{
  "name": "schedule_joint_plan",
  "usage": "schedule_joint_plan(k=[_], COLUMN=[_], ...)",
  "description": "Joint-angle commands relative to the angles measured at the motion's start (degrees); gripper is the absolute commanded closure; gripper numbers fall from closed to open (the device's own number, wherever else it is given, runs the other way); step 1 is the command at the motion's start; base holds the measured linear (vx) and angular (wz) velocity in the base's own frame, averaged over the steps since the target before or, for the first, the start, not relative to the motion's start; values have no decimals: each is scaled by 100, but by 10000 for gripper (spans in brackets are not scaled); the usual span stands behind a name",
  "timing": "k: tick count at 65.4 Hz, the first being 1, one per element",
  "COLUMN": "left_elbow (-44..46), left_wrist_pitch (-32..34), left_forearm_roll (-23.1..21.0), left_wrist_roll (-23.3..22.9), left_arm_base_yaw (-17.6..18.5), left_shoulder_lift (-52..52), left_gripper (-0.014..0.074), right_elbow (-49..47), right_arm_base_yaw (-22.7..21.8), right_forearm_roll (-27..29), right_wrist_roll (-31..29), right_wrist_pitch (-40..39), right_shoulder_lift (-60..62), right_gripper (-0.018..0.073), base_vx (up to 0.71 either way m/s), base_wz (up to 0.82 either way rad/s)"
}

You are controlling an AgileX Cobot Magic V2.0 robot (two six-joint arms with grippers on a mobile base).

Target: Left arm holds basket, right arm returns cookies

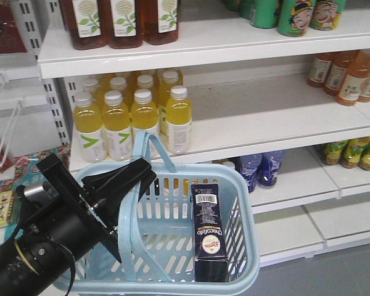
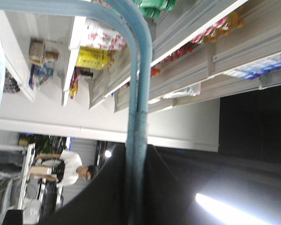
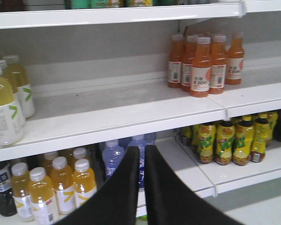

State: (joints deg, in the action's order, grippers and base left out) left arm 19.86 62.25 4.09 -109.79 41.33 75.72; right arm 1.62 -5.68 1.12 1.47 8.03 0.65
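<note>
The light blue basket (image 1: pixel 249 243) hangs in front of the shelves. My left gripper (image 1: pixel 142 177) is shut on its two hoop handles, which run together between the jaws in the left wrist view (image 2: pixel 136 154). The cookies (image 1: pixel 208 234), a tall dark navy box with a white barcode on top, stand upright inside the basket at its right side. My right gripper (image 3: pixel 141 149) shows only in the right wrist view. Its jaws are shut with a thin slit between them and hold nothing. It faces the shelves, apart from the basket.
Yellow drink bottles (image 1: pixel 120 117) stand on the shelf just behind the basket. Orange bottles (image 3: pixel 201 61) stand on the middle shelf to the right, beside a bare stretch (image 3: pixel 112 105). Blue-purple bottles (image 3: pixel 113 157) and yellow-green bottles (image 3: pixel 229 140) are on the lower shelf.
</note>
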Motion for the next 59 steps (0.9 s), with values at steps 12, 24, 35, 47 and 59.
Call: schedule_joint_plan(k=[12,24,35,47,59], left_elbow=[144,144,144,144,144], left_wrist_pitch=[998,998,998,998,998], left_forearm_roll=[-60,-60,-60,-60,-60], left_wrist_roll=[-40,-40,-40,-40,-40], left_arm_base_yaw=[38,38,38,38,38], left_shoulder_lift=[-175,-175,-175,-175,-175], left_gripper=[596,596,596,596,596], right_elbow=[98,98,98,98,98], right_arm_base_yaw=[-36,-36,-36,-36,-36], right_forearm_roll=[-39,-39,-39,-39,-39], right_wrist_roll=[-29,-29,-29,-29,-29], right_wrist_pitch=[-420,-420,-420,-420,-420], right_shoulder_lift=[69,69,69,69,69], right_gripper=[565,565,565,565,565], base_vx=[2,2,2,1,-1], base_wz=[-49,-55,-58,-59,-60])
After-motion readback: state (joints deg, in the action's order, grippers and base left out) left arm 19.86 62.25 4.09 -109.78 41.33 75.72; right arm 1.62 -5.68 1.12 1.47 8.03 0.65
